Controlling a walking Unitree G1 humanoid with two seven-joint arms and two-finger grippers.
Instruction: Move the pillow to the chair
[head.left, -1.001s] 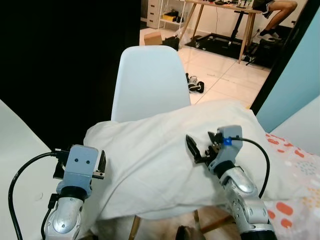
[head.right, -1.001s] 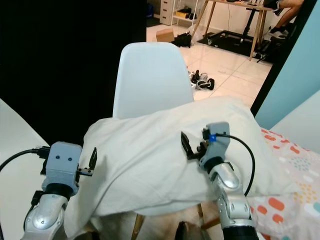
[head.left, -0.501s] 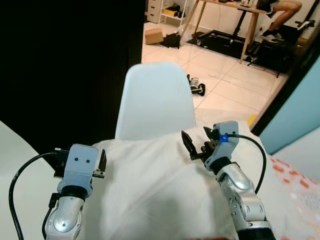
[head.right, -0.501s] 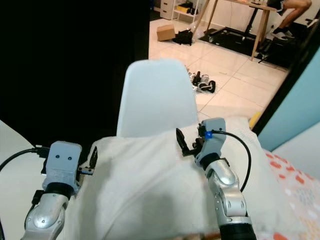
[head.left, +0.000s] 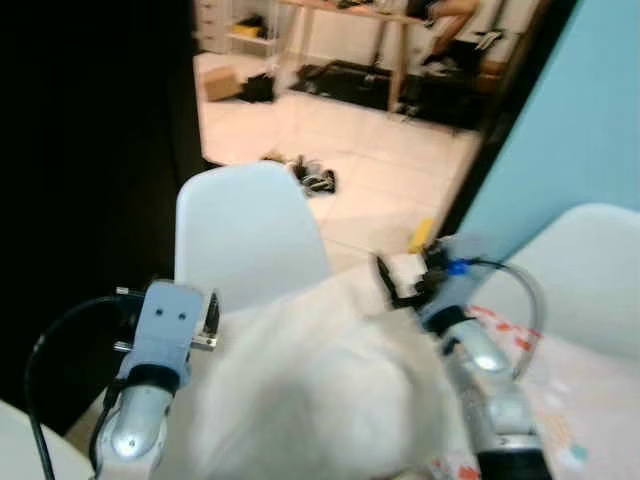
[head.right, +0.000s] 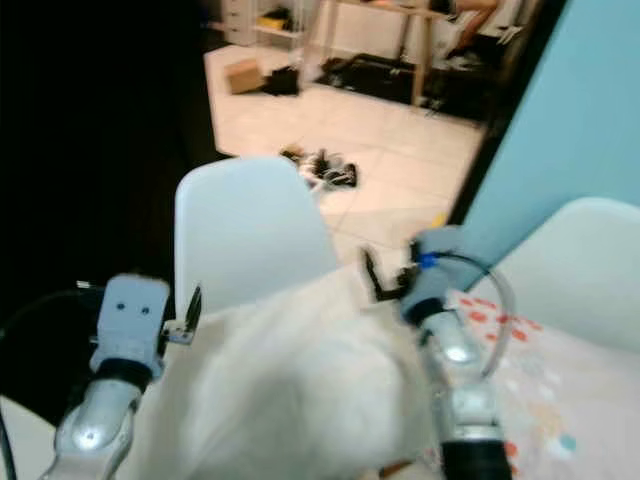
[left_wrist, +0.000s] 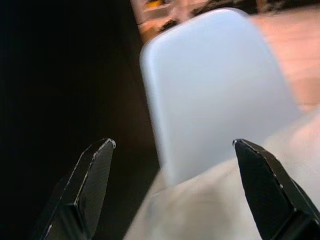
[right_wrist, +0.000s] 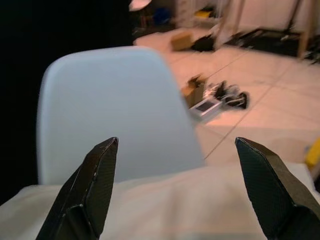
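A large white fabric pillow (head.left: 310, 400) lies blurred across the lower middle of the head views, bunched up in front of a pale blue-white moulded plastic chair (head.left: 245, 235) whose curved backrest rises just behind it. The left gripper (left_wrist: 172, 192) sits at the pillow's left edge with its two black fingers spread wide apart; its wrist view shows the chair back between them and the pillow's cream cloth below, and the fingers clamp nothing. The right gripper (right_wrist: 175, 192) is at the pillow's upper right edge, near the chair back's right side, its fingers likewise well apart, with the pillow's top edge running between them and the chair back beyond. Behind the chair a pale tiled floor (head.left: 350, 140) stretches to a wooden-legged desk (head.left: 390, 40), with shoes (head.left: 305, 175) and a cardboard box (head.left: 222, 82) on the tiles. A light blue wall (head.left: 570, 110) stands to the right, above a spotted bed sheet (head.right: 540, 370).
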